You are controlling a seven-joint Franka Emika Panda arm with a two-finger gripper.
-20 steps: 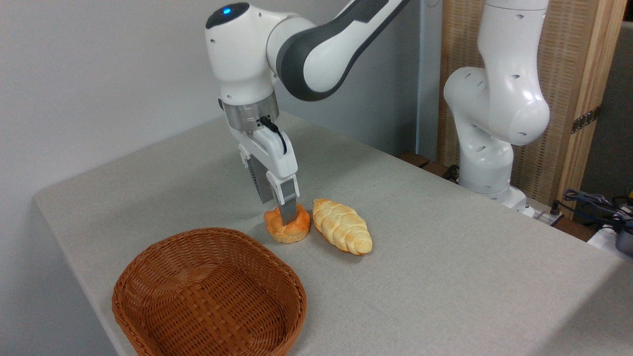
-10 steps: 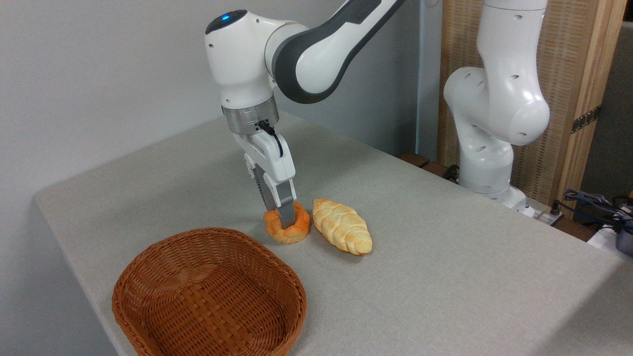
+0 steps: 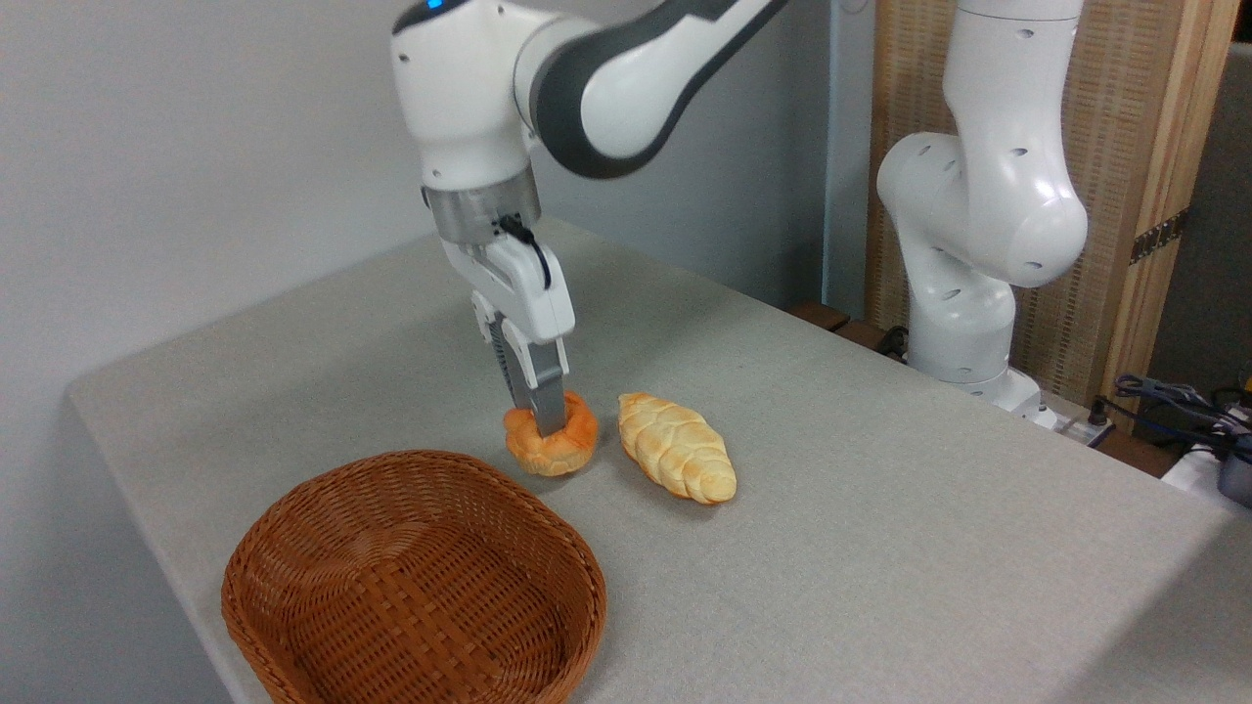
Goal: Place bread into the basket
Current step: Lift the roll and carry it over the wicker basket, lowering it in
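While fingers (image 3: 551, 416) pinch it, round bread (image 3: 551, 446) apparently tilts, axis indistinct

No text, label, brand, number or sign can be read anywhere in view.

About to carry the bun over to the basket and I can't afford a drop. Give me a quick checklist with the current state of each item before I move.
1. Pincer closed on the bun: ok, the fingers are pressed into its top.
2. Bun clear of the table: cannot tell, though it looks slightly raised.
3. Grip firm enough for the carry: cannot tell; the far finger is partly hidden.
4. Braided loaf free of the bun: ok, a gap shows between them.
5. Basket ready: ok, upright and empty, in front and to the left of the bun.
6. Path to the basket: ok, nothing lies between bun and near rim.
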